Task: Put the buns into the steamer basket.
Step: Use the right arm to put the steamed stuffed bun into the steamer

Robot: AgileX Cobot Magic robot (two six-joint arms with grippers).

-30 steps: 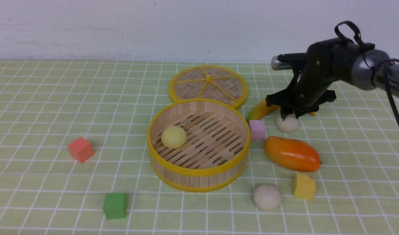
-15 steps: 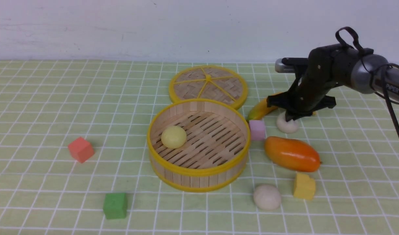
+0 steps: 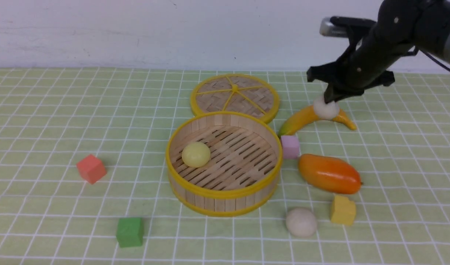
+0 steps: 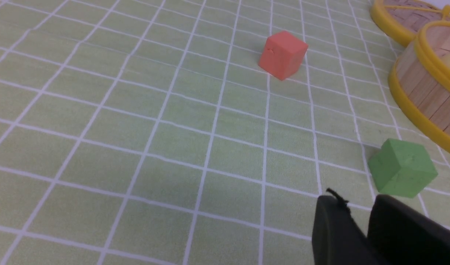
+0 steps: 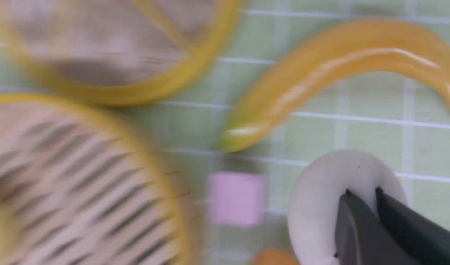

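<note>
The steamer basket (image 3: 225,191) stands mid-table with a glossy pale yellow bun (image 3: 196,154) on its slatted floor. My right gripper (image 3: 330,99) hangs in the air to the basket's far right, above the banana, shut on an off-white bun (image 3: 325,109). In the right wrist view the dark fingertips (image 5: 362,192) pinch that bun (image 5: 317,198), and the basket's rim (image 5: 111,116) shows blurred to one side. Another off-white bun (image 3: 301,222) lies on the cloth near the basket's front right. My left gripper (image 4: 354,200) hovers low by the green cube, narrowly open and empty.
The woven lid (image 3: 235,94) lies behind the basket. A banana (image 3: 302,117), pink cube (image 3: 290,146), orange mango (image 3: 329,173) and yellow cube (image 3: 343,210) crowd the basket's right side. On the left sit a red cube (image 3: 91,168) and a green cube (image 3: 129,232).
My right gripper closed on the off-white bun beside the banana and lifted it off the cloth, rising up and slightly back. Everything else stayed put.
</note>
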